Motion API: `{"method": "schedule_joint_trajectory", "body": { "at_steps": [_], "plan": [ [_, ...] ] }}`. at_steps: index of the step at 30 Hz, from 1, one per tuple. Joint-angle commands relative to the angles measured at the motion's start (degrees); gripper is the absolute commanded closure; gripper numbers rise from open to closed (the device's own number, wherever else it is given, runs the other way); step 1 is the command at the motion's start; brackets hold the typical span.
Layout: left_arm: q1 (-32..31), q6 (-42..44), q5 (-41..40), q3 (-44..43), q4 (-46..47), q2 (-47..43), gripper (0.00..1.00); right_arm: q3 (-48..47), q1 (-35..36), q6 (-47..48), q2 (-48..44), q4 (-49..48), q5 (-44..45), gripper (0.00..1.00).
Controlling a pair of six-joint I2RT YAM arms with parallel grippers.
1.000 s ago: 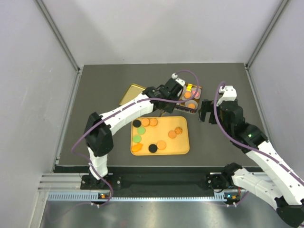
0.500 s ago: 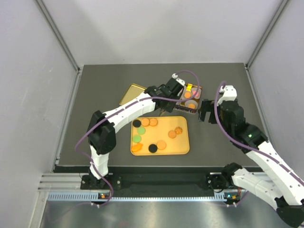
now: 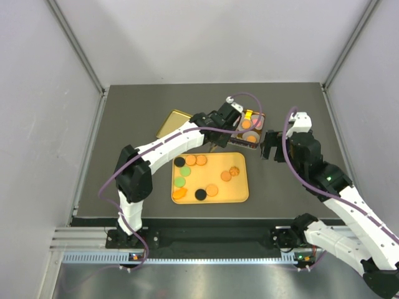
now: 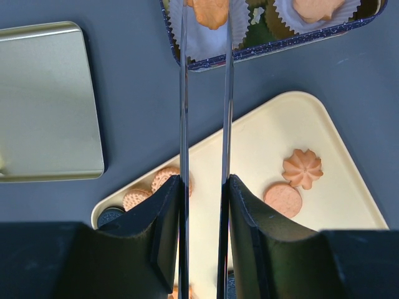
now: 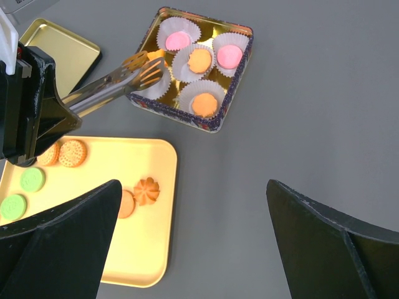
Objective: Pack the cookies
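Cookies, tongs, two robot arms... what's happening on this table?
The left gripper squeezes a pair of metal tongs that pinch an orange cookie over an empty paper cup in the tin. Four other cups there already hold cookies, pink and orange. More lie on the yellow tray in front. The right gripper hangs open beside the tin, holding nothing.
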State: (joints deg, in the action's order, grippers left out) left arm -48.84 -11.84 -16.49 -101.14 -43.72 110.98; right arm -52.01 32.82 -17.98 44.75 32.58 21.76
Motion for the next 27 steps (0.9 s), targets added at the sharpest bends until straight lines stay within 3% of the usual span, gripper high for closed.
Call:
{"method": "schedule_joint_trajectory", "body": {
  "at_steps": [1,14,27],
  "plan": [
    [0.2,0.9,-1.6,-0.5,1.3,-1.6,0.79,-0.4,-0.5,0.7,-0.5,-1.8,0.3,0.00],
    [0.4,1.5,-1.5,0.2,1.4,-1.2,0.76,-0.5,-0.5,0.7,-1.2,-1.4,0.6,0.00],
    [0.4,1.5,-1.5,1.6,1.8,-1.9,0.65,-0.2,-0.5,0.5,-1.3,-1.4,0.8,0.00]
  ]
}}
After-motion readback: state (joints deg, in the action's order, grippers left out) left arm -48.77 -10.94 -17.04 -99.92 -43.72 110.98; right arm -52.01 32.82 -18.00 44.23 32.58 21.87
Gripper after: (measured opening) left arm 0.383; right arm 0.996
